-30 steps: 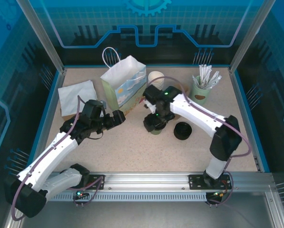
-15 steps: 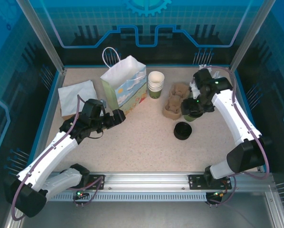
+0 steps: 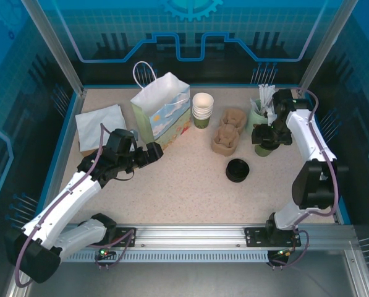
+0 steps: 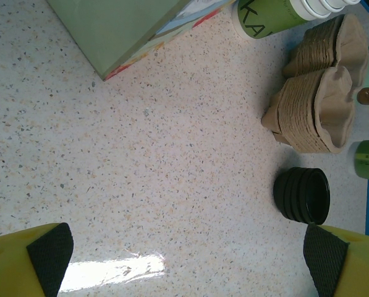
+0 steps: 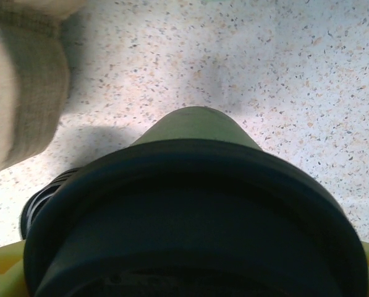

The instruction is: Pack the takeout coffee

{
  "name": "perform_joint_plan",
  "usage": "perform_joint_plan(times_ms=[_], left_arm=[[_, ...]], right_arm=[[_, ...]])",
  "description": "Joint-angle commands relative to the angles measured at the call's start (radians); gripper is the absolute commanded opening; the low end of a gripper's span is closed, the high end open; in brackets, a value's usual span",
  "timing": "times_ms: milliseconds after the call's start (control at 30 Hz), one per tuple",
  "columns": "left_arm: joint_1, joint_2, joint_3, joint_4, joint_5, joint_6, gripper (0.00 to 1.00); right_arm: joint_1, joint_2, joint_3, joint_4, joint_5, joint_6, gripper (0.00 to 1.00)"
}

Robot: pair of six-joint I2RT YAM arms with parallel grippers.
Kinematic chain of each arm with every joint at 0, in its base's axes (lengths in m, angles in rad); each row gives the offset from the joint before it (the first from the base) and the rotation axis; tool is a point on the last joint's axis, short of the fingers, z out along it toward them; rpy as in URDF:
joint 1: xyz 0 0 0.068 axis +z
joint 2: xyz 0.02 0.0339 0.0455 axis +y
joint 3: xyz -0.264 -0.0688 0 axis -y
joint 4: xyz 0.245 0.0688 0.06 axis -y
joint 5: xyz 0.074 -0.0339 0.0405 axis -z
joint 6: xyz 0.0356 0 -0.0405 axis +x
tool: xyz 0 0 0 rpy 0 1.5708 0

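Observation:
A green paper coffee cup (image 3: 264, 150) with a black lid (image 5: 190, 216) is upright at the right of the table. My right gripper (image 3: 269, 135) is shut on it from above, just right of the stacked brown cup carriers (image 3: 229, 131). In the right wrist view the lid hides the jaws, and the green cup body (image 5: 196, 127) points down at the table. A white paper bag (image 3: 162, 108) stands open at the back left. My left gripper (image 3: 154, 152) hovers open beside the bag's front corner, with bare tabletop between its black pads (image 4: 48, 257).
A stack of white-and-green cups (image 3: 203, 108) stands right of the bag. Black lids (image 3: 237, 170) are stacked in front of the carriers. A green holder of stirrers (image 3: 261, 111) is at the back right, close behind the held cup. Napkins (image 3: 101, 127) lie at the far left.
My right arm has swung from the table's middle to the right, carrying the lidded cup past the carriers. The left arm has stayed where it was.

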Motion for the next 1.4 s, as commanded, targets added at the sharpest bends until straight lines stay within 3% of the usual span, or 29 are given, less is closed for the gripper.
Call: perform_joint_plan(times_ms=[0,667,867,1367], left_arm=[[0.01,0.006,0.02,-0.006,-0.006,0.013,0.99],[0.011,0.045,0.056,-0.005,-0.001,0.028,0.99],[0.01,0.048,0.066,-0.009,-0.003,0.035,0.99],[0.013,0.049,0.082,-0.023,0.001,0.05,0.99]], right_arm=[[-0.021,0.046,-0.015,0.04,-0.022,-0.024,0.85],[-0.031,0.163,-0.073,0.125,-0.03,-0.02,0.91],[-0.031,0.134,-0.071,0.12,-0.026,-0.015,1.0],[-0.034,0.002,-0.099,0.085,-0.045,0.029,1.0]])
